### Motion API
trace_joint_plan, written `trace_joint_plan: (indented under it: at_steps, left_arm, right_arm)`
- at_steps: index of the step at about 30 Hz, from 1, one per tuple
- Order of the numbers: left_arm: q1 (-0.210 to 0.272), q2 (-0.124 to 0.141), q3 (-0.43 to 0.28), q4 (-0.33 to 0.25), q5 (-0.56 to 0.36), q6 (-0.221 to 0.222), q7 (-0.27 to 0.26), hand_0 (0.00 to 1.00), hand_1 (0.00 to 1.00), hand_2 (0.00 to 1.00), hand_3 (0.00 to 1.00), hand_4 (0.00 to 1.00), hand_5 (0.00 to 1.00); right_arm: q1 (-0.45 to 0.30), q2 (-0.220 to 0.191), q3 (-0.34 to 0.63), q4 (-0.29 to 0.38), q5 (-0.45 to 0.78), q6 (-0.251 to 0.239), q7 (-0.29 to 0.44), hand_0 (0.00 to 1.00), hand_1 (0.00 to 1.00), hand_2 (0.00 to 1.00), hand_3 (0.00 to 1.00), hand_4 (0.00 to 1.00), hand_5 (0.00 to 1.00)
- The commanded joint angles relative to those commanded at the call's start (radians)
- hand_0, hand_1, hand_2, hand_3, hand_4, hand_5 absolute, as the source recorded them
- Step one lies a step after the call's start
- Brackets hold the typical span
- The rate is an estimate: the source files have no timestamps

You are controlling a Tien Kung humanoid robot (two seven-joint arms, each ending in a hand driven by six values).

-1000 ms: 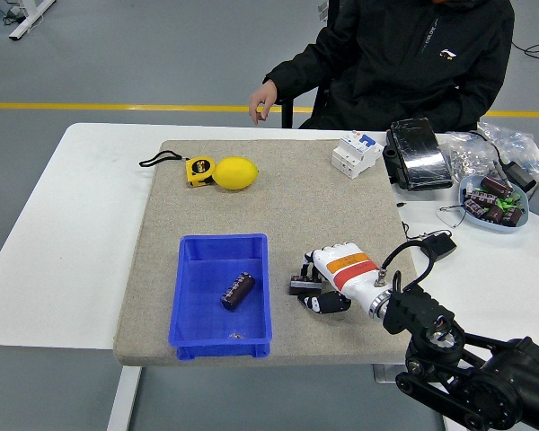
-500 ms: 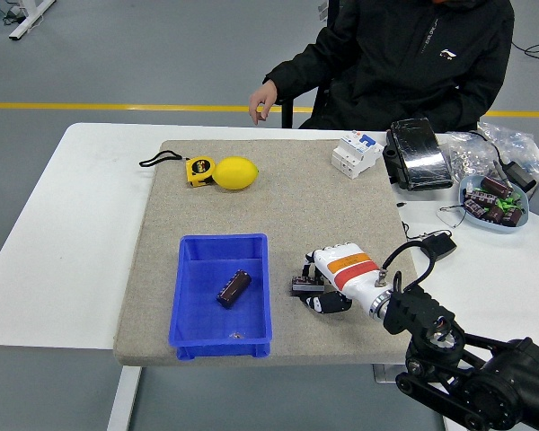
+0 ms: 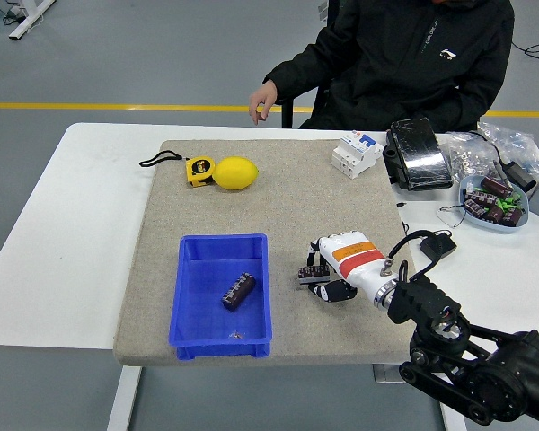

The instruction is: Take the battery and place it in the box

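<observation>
A dark cylindrical battery (image 3: 238,292) lies loose on the floor of the blue box (image 3: 187,323), near its middle. The box sits on the grey mat toward the table's front. My right hand (image 3: 316,280), white with an orange band, hovers low over the mat just right of the box. Its fingers are closed around another dark battery. My black right arm comes in from the lower right corner. My left arm is out of view.
A lemon (image 3: 235,173) and a yellow tape measure (image 3: 198,170) lie at the mat's far left. A white breaker (image 3: 356,153), a black device (image 3: 418,154) and a bowl of batteries (image 3: 494,201) stand at the right. A person sits behind the table, one hand (image 3: 262,100) at its far edge.
My right hand has drifted slightly right and up, away from the box. The battery has rolled a little on the box floor.
</observation>
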Motion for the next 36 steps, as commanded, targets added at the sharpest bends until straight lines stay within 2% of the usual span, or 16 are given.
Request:
trace_joint_plan:
  at_steps: [16, 21, 22, 27, 28, 33, 34, 36]
  left_arm:
    - [-0.001, 0.001, 0.0, 0.0, -0.001, 0.001, 0.0, 0.726, 0.689, 0.652, 0.583, 0.628, 0.544]
    - [-0.001, 0.001, 0.002, 0.0, -0.005, 0.0, 0.001, 0.726, 0.689, 0.652, 0.583, 0.628, 0.544]
    - [-0.001, 0.001, 0.002, -0.001, -0.005, 0.0, 0.001, 0.726, 0.689, 0.652, 0.583, 0.627, 0.543]
    - [-0.001, 0.001, 0.001, -0.001, -0.004, 0.0, 0.002, 0.726, 0.689, 0.652, 0.583, 0.627, 0.543]
    - [-0.001, 0.001, -0.001, -0.001, -0.002, 0.0, 0.003, 0.726, 0.689, 0.652, 0.584, 0.628, 0.544]
    - [-0.001, 0.002, -0.001, -0.001, -0.002, -0.001, 0.003, 0.726, 0.689, 0.652, 0.584, 0.628, 0.544]
    - [-0.001, 0.001, -0.002, -0.001, -0.001, -0.001, 0.004, 0.728, 0.689, 0.652, 0.583, 0.628, 0.543]
    - [-0.001, 0.0, -0.004, -0.001, 0.002, -0.001, 0.005, 0.728, 0.689, 0.652, 0.583, 0.628, 0.543]
  right_arm:
    - [0.006, 0.001, 0.0, -0.003, 0.002, 0.013, -0.003, 0.167, 0.285, 0.386, 0.479, 0.807, 0.077]
    - [0.005, 0.004, -0.006, -0.016, 0.013, 0.062, -0.007, 0.167, 0.285, 0.386, 0.479, 0.807, 0.077]
    - [0.002, 0.004, -0.007, -0.017, 0.015, 0.068, -0.005, 0.192, 0.348, 0.42, 0.487, 0.748, 0.13]
    - [-0.002, 0.007, -0.007, -0.016, 0.019, 0.087, -0.002, 0.192, 0.348, 0.42, 0.487, 0.748, 0.13]
    - [-0.001, 0.008, -0.005, -0.014, 0.02, 0.093, -0.003, 0.277, 0.408, 0.475, 0.502, 0.751, 0.219]
    - [0.004, 0.01, -0.001, -0.008, 0.019, 0.112, -0.004, 0.277, 0.408, 0.475, 0.502, 0.751, 0.219]
    - [0.005, 0.01, 0.001, -0.006, 0.019, 0.115, -0.004, 0.322, 0.435, 0.516, 0.523, 0.816, 0.25]
    - [0.007, 0.01, 0.004, -0.003, 0.018, 0.118, -0.003, 0.322, 0.435, 0.516, 0.523, 0.816, 0.25]
